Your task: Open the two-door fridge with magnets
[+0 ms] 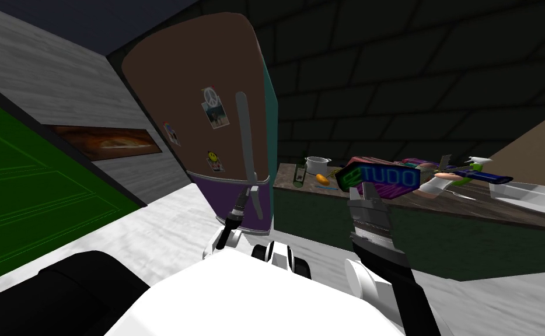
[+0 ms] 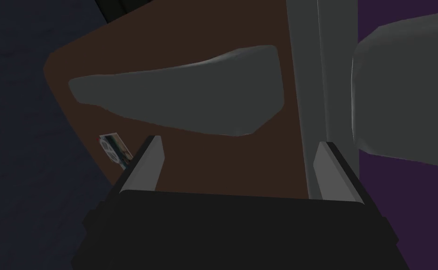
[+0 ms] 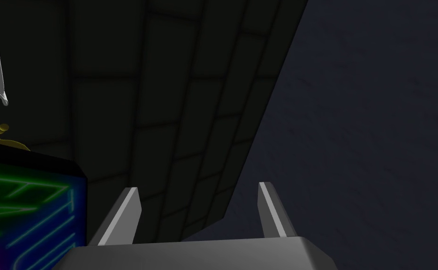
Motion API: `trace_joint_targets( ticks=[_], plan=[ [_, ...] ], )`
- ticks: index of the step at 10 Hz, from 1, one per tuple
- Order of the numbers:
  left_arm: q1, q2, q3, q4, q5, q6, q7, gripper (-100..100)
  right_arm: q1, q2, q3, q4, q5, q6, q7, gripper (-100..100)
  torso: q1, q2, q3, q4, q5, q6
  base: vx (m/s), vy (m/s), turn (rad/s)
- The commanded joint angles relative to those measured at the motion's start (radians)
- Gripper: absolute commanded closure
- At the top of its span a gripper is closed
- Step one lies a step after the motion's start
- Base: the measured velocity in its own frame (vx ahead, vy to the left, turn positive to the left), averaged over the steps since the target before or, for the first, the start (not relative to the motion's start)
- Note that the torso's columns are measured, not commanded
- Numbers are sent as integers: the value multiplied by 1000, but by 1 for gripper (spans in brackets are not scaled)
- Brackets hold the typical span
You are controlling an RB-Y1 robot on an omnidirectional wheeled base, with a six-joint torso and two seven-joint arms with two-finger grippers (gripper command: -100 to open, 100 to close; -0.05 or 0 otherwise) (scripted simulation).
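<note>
From the head camera, the fridge stands at my 11 o'clock. Its brown upper door carries the magnets and a long grey handle, and a purple lower door sits beneath. My left pincer is up at the foot of that handle, close to where the two doors meet. My right pincer hangs at 1 o'clock, in front of the cluttered surface.

From the left wrist, the left pincer is spread. The handle lies ahead over the upper door, and one finger crosses a grey strip beside the lower door. Nothing is between the fingers.

From the right wrist, the right pincer is also spread and holds nothing, with a neon sign beside it.

I judge that I am in the reaching step and both doors look closed. Next I need to push the left hand forward until the handle sits between the fingers, pinch it firmly, then pull along the door's arc.
</note>
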State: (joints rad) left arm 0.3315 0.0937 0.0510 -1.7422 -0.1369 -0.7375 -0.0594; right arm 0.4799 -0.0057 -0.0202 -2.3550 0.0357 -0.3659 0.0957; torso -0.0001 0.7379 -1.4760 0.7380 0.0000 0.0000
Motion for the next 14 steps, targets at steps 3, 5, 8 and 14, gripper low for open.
trace_joint_targets(
  ticks=[3,5,8,14],
  plan=[
    [-13,-104,2,43,-7,-39,-12,-100,0,0,0,0,0,0,0,0,-3,-4,-2,-3,0,6,19,-4,12],
    [-19,-91,12,9,-3,-7,-9,-100,0,0,0,0,0,0,0,0,-4,-5,-3,-3,0,4,4,5,12],
    [-29,-89,15,-25,-3,37,-4,-100,0,0,0,0,0,0,0,0,0,-3,-2,-1,0,1,26,4,-1],
    [-15,-55,14,23,-3,-21,-11,-100,0,0,0,0,0,0,0,0,1,-4,-2,-1,0,0,-17,-5,-1]
  ],
)
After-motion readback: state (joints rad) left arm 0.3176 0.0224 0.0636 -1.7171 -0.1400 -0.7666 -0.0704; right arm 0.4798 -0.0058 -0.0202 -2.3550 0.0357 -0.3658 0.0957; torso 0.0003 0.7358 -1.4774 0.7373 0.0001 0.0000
